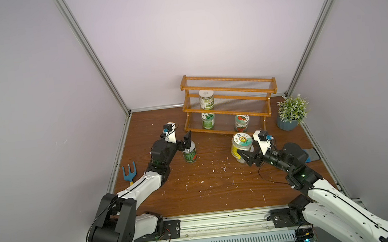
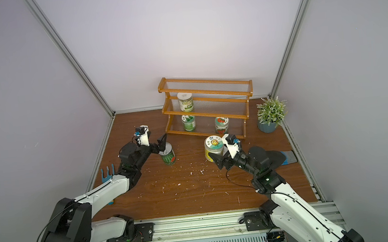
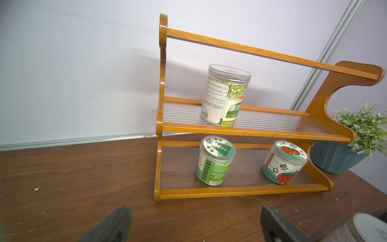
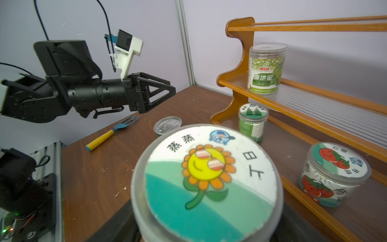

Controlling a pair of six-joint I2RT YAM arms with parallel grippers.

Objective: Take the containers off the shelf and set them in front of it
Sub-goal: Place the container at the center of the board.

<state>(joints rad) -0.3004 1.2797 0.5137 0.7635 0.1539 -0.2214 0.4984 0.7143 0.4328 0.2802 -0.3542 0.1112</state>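
Right wrist view: clamping the sunflower jar with the right gripper, out front of the shelf; got the left gripper spread wide by the watermelon can on the counter.

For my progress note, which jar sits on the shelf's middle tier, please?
The tall green-labelled Ideal jar; the leaf-lid jar and tomato-lid jar stand on the bottom tier.
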